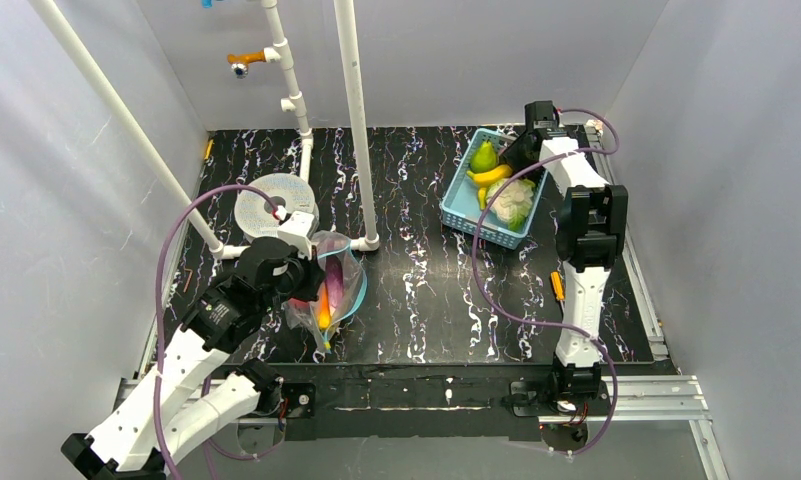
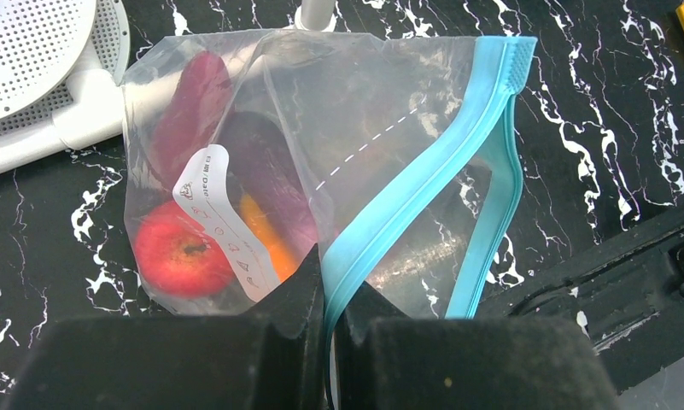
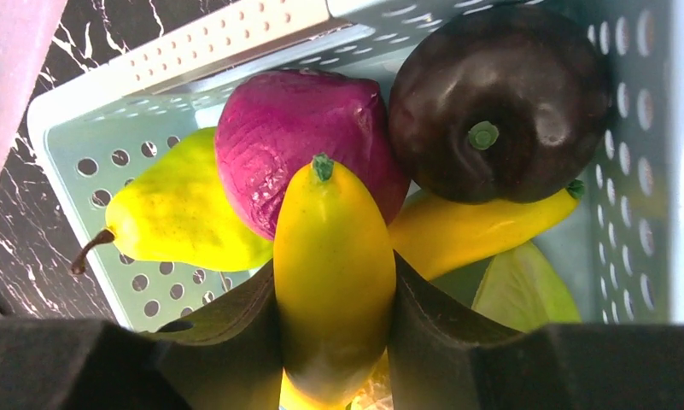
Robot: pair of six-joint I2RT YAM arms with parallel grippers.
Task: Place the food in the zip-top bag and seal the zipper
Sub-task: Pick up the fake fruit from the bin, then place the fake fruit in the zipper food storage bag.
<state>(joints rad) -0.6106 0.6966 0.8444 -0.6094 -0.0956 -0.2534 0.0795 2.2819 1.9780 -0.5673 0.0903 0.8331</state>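
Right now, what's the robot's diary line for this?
left gripper: pinching light-blue zipper strip of clear plastic bag | right gripper: gripping glossy yellow toy fruit in light-blue mesh basket

zip-top bag [image 2: 364,111] 1 | basket [image 1: 481,232] 1 | red apple [image 2: 178,249] 1 | pear [image 3: 176,213] 1 | yellow pieces [image 3: 331,256] 2

On the table [image 1: 426,300], the zip-top bag [image 1: 341,280] lies front left, an apple [image 2: 178,252] inside it. The basket [image 1: 458,195] stands rear right, holding a banana [image 3: 334,256] with a pear [image 3: 176,218] beside it. A screwdriver [image 1: 557,285] lies before the basket.
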